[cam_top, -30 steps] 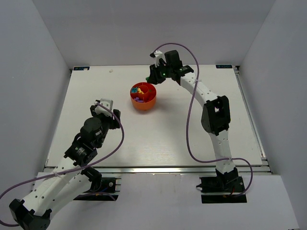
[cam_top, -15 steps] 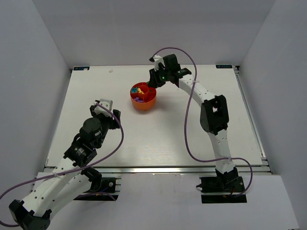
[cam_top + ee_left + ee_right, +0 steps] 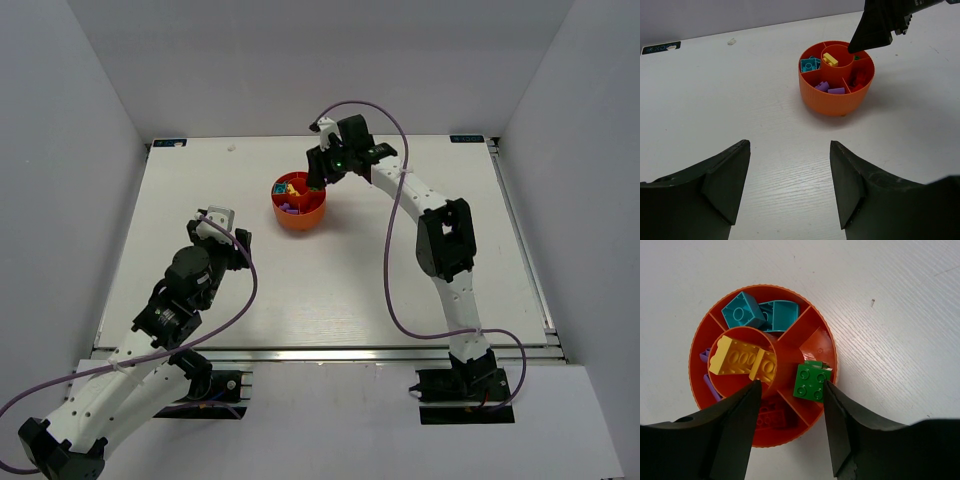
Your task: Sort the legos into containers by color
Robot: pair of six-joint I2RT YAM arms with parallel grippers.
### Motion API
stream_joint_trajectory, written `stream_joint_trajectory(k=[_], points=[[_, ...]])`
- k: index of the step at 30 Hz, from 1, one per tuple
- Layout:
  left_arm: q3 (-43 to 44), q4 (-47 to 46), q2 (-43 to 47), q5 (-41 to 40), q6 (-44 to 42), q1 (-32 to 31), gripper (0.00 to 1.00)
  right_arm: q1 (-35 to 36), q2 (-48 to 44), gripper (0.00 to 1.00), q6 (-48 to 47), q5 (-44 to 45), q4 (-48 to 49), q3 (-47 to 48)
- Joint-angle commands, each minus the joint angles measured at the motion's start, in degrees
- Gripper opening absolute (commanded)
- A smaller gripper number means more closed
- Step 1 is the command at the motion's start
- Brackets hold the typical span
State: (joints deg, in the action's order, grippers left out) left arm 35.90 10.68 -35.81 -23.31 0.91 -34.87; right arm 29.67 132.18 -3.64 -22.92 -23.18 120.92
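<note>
The ridged red-orange bowl (image 3: pixel 835 102) carries two yellow legos (image 3: pixel 742 359) in its middle cup (image 3: pixel 735 383), cyan legos (image 3: pixel 747 314), one bright green lego (image 3: pixel 811 381), purple legos (image 3: pixel 831 89) and dark red legos (image 3: pixel 771 417) in its wedges (image 3: pixel 812 345), on a white worktop (image 3: pixel 890 305) streaked with faint grain.

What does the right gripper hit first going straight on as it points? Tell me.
The right gripper probably meets the orange bowl, at the divider between the wedge with the green brick and that with the red bricks. The green brick beside one finger might be touched first; depth unclear.
</note>
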Motion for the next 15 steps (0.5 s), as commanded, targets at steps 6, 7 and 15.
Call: stream_joint_trajectory(k=[6,7,15], points=[[-0.6,-1.5,-0.1,4.8,0.8,0.2,0.81,-0.7,-15.1,0.69,-3.8,7.0,0.7,-9.9],[-0.6,-1.6,-0.2,5.5,0.8,0.2,0.89,-0.9,-17.7,0.73,-4.6,8.5,2.1,-13.0],[-0.4,-1.6,-1.2,9.7,1.1,0.2,0.97,-1.5,-45.8,0.81,-7.3,10.5,3.2,-42.5]])
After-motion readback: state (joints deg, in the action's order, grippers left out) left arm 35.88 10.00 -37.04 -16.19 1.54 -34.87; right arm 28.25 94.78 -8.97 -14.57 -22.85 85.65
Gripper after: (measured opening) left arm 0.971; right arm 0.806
